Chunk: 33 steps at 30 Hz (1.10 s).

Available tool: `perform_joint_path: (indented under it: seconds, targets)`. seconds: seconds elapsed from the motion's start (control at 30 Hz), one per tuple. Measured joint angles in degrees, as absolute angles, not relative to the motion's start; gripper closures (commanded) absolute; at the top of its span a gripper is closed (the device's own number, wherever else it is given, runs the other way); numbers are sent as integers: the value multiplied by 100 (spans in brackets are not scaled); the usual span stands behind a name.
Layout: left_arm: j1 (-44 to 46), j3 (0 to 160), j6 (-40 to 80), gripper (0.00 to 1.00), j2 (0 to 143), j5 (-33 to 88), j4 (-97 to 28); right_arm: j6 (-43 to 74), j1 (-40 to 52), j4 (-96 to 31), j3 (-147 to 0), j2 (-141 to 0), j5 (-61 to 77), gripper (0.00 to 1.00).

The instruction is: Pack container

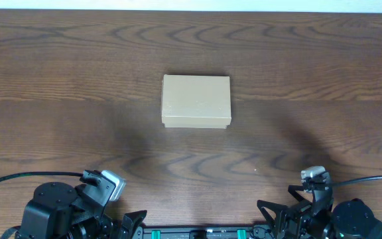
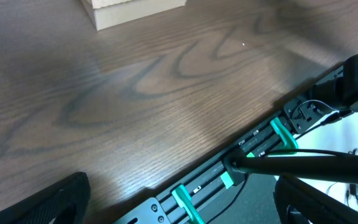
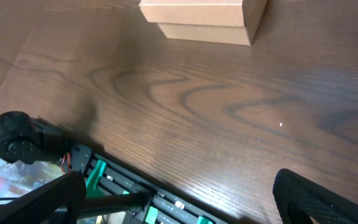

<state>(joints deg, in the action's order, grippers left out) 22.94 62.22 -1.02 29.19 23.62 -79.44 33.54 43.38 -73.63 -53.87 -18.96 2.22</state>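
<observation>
The left gripper (image 2: 182, 200) and right gripper (image 3: 182, 200) both stand spread wide and empty (high above the wooden table's (image 1: 78, 79) near edge), well apart from the closed cardboard box (image 1: 196, 101)

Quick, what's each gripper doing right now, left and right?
Left gripper: open, holding nothing.
Right gripper: open, holding nothing.

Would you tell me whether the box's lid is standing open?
No, the container shows a flat, closed top from overhead.
</observation>
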Motion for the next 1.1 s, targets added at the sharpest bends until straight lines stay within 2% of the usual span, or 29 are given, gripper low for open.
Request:
perform_joint_path:
  seconds: [0.43, 0.57, 0.77, 1.1]
  targets:
    - [2287, 6222, -102, 5, 2919, 2359, -7946, 3354, 4338, -7365, -5387, -1896, 305, 1]
    - [2047, 6219, -108, 5, 2867, 2300, -7883, 3354, 4338, -7365, -5387, -1896, 305, 1]
    - [1385, 5749, -290, 5, 2123, 2137, -6250, 3354, 4338, -7367, -5380, -1896, 305, 1]
    - [930, 3256, -777, 5, 593, 1914, -4128, 3374, 4338, -7369, -5360, -1896, 307, 1]
